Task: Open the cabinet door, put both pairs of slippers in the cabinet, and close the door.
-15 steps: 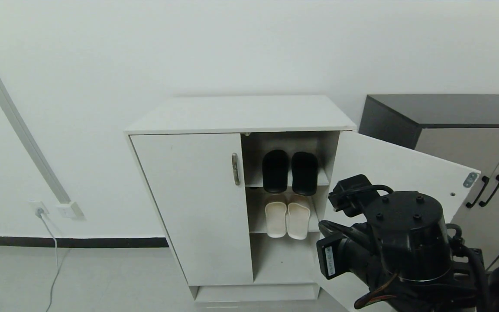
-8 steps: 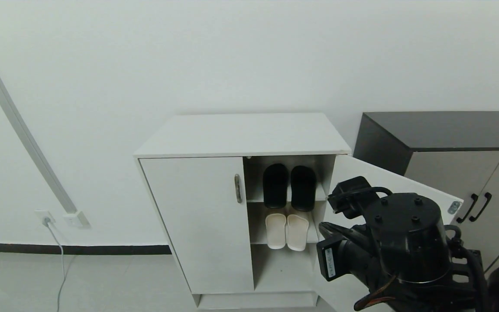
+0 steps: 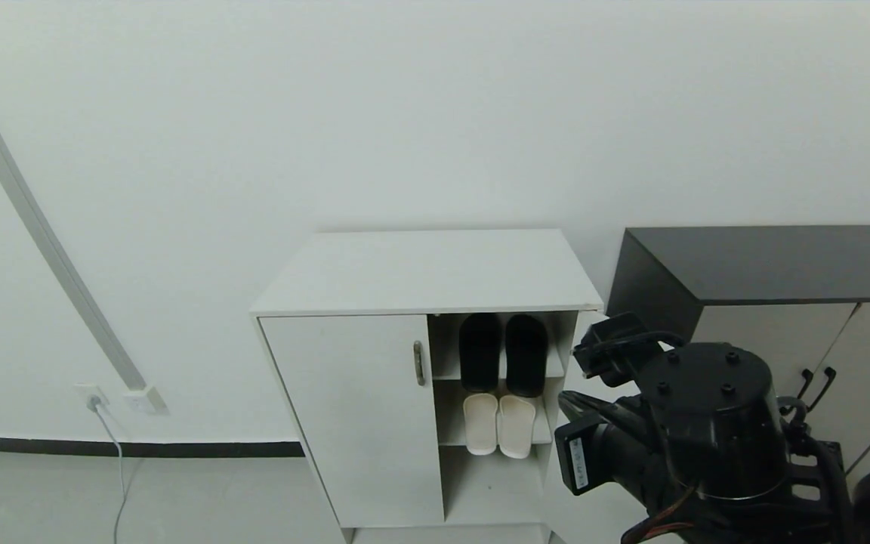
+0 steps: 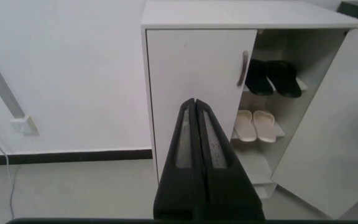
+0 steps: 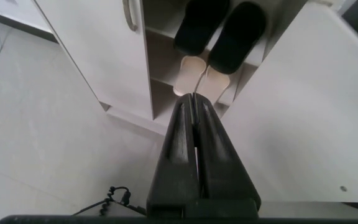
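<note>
White laminate with flat, square-edged panels forms the cabinet [image 3: 427, 272]. Its left door [image 3: 352, 415] is closed and carries a slim vertical metal handle [image 3: 418, 363]. Its right door [image 4: 340, 124] stands swung out at 3 o'clock of the opening. Both pairs are already inside the right-hand compartment. The black slippers [image 3: 503, 353] lie side by side on the upper shelf, matt and round-toed. The white slippers [image 3: 499, 423] lie side by side on the shelf below, at 6 o'clock of the black pair, toes overhanging the shelf edge. I read the left gripper [image 4: 194, 101] as clenched, its dark fingers pressed flat together on nothing, held in front of the closed left door and well apart from it. I read the right gripper [image 5: 194, 96] likewise, fingers pressed together and empty, aimed toward the open compartment, apart from the slippers. At 3 o'clock of the white unit stands a dark-topped cabinet [image 3: 745, 264] against a plain white wall. At 9 o'clock I note a slanted trunking strip [image 3: 42, 234], a wall socket [image 3: 91, 394] with a cable [image 3: 121, 468], a black skirting band [image 3: 125, 449] and a pale tiled floor [image 3: 201, 499]. Against the head view one second ago the whole picture has shifted, so the camera moved: the cabinet now sits lower and smaller. Both pairs keep their shelves.
</note>
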### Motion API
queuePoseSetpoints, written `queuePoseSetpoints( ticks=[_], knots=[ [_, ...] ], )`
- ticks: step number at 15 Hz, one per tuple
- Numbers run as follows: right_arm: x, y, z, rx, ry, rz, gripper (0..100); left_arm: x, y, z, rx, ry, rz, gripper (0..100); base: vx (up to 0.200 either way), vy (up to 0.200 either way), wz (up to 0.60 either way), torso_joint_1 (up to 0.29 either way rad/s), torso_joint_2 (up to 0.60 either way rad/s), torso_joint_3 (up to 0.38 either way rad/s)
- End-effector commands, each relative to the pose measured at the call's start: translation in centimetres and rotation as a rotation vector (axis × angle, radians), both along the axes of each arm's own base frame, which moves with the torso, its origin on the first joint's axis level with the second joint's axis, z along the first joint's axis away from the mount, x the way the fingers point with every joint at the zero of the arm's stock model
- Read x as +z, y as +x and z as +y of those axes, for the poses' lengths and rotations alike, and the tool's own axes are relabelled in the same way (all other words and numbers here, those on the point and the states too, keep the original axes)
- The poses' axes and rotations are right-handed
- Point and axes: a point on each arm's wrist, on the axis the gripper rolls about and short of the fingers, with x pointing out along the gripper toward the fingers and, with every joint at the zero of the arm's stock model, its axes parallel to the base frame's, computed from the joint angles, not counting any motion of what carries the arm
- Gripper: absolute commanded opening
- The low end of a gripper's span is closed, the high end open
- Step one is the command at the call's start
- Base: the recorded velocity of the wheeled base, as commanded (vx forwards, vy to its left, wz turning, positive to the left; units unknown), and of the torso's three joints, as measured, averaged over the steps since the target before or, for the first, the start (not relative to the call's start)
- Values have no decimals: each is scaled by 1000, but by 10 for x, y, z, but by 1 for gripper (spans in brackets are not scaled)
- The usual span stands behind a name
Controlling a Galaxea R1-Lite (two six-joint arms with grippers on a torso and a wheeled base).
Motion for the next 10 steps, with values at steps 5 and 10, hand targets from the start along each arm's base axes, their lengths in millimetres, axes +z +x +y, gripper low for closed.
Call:
queuePoseSetpoints(
  ticks=[5,10],
  knots=[
    [-3,3,-2,-4,-4,-2,0,0,0,0,-1,0,1,0,0,0,0,236,-531,-295],
    [-3,2,-2,-4,-8,-1,0,0,0,0,-1,0,1,0,0,0,0,153,-326,-183]
  ],
)
